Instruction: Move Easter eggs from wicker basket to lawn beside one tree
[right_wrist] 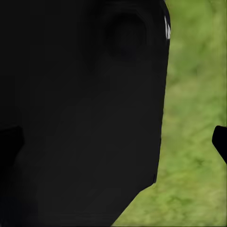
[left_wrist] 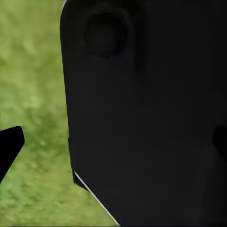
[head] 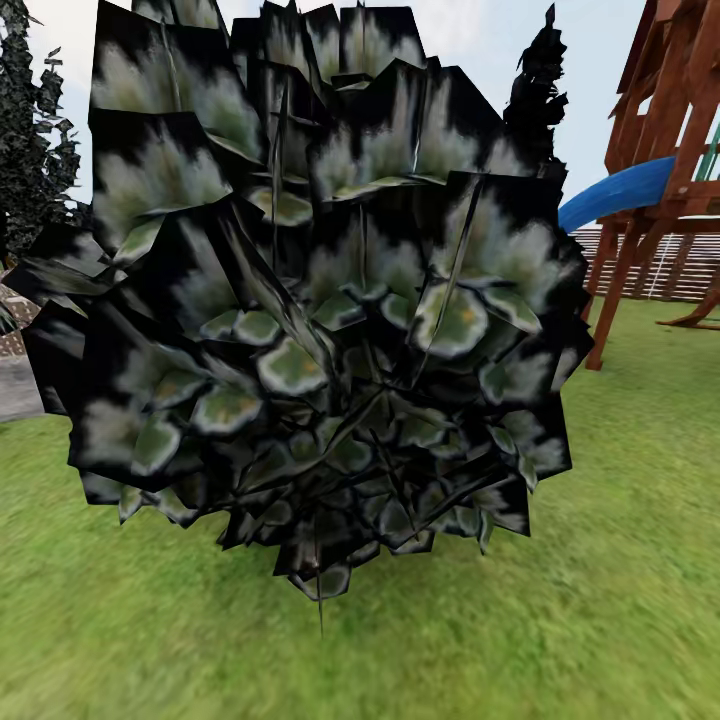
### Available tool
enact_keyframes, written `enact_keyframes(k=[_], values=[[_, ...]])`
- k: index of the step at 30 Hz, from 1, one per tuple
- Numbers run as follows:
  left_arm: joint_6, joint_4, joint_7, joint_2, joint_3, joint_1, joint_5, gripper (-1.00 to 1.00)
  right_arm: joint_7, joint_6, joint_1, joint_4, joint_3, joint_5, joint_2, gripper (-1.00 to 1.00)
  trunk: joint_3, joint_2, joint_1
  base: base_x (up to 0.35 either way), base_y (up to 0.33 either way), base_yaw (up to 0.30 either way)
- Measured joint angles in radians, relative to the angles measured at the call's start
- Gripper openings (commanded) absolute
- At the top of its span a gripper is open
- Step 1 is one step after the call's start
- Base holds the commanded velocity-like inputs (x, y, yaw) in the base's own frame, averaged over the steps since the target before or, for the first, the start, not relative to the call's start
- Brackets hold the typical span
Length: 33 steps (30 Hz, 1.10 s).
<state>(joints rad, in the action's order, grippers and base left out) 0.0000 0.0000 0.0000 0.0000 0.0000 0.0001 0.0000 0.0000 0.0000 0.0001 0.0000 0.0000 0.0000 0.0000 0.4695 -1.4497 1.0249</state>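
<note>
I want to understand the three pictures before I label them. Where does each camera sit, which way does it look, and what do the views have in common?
Head view: on the robot's head, facing forward at a dark round bush on the lawn, with a wooden playset and blue slide to the right.
Left wrist view: near the left gripper, looking down at grass; a dark robot body part blocks most of it.
Right wrist view: near the right gripper, the same, grass beside a dark part.
Shared: all three show the lawn.

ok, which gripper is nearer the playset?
Right, probably: the playset stands ahead to the robot's right. Right gripper and left gripper both hang over lawn beside its dark body.
</note>
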Motion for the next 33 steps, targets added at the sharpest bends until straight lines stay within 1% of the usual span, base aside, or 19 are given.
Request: enact_keyframes(k=[2,5,6,8,12,15,23,26,33], values=[[0.001,0.001,-0.004,0.011,0.001,0.012,0.001,1.00,0.010,0.006,-0.011,0.003,0.004,0.002,-0.011,1.00,0.000,0.000,0.000,0.000,0.000,0.000],[0.001,0.003,-0.005,0.028,-0.001,0.029,0.000,1.00,0.006,0.002,-0.028,0.005,0.003,-0.001,-0.028,1.00,0.000,0.000,0.000,0.000,0.000,0.000],[0.000,0.000,-0.007,0.029,-0.002,0.034,0.000,1.00,0.004,0.002,-0.034,0.006,0.002,-0.003,-0.031,1.00,0.000,0.000,0.000,0.000,0.000,0.000],[-0.002,-0.004,-0.017,0.018,-0.006,0.046,-0.011,1.00,0.000,0.000,-0.045,0.015,-0.001,-0.008,-0.029,1.00,0.000,0.000,0.000,0.000,0.000,-0.007],[0.001,-0.006,-0.021,-0.005,-0.004,0.047,-0.031,1.00,0.000,-0.001,-0.062,0.027,-0.004,-0.011,-0.033,1.00,0.000,0.000,0.000,0.083,-0.051,-0.254],[0.001,-0.003,-0.020,-0.021,-0.003,0.047,-0.031,1.00,0.000,0.000,-0.062,0.027,-0.004,-0.011,-0.035,1.00,0.000,0.000,0.000,0.086,-0.066,-0.297],[0.000,-0.004,-0.021,-0.018,-0.002,0.047,-0.029,1.00,0.001,0.001,-0.062,0.027,-0.004,-0.011,-0.035,1.00,0.000,0.000,0.000,0.004,-0.037,-0.300],[0.000,-0.005,-0.020,-0.017,-0.002,0.047,-0.030,1.00,0.002,-0.001,-0.062,0.027,-0.004,-0.011,-0.034,1.00,0.000,0.000,0.000,0.000,-0.241,-0.236],[0.000,-0.006,-0.017,-0.018,-0.002,0.047,-0.031,1.00,0.001,-0.001,-0.062,0.027,-0.005,-0.011,-0.034,1.00,0.000,0.000,0.000,0.000,-0.297,-0.085]])
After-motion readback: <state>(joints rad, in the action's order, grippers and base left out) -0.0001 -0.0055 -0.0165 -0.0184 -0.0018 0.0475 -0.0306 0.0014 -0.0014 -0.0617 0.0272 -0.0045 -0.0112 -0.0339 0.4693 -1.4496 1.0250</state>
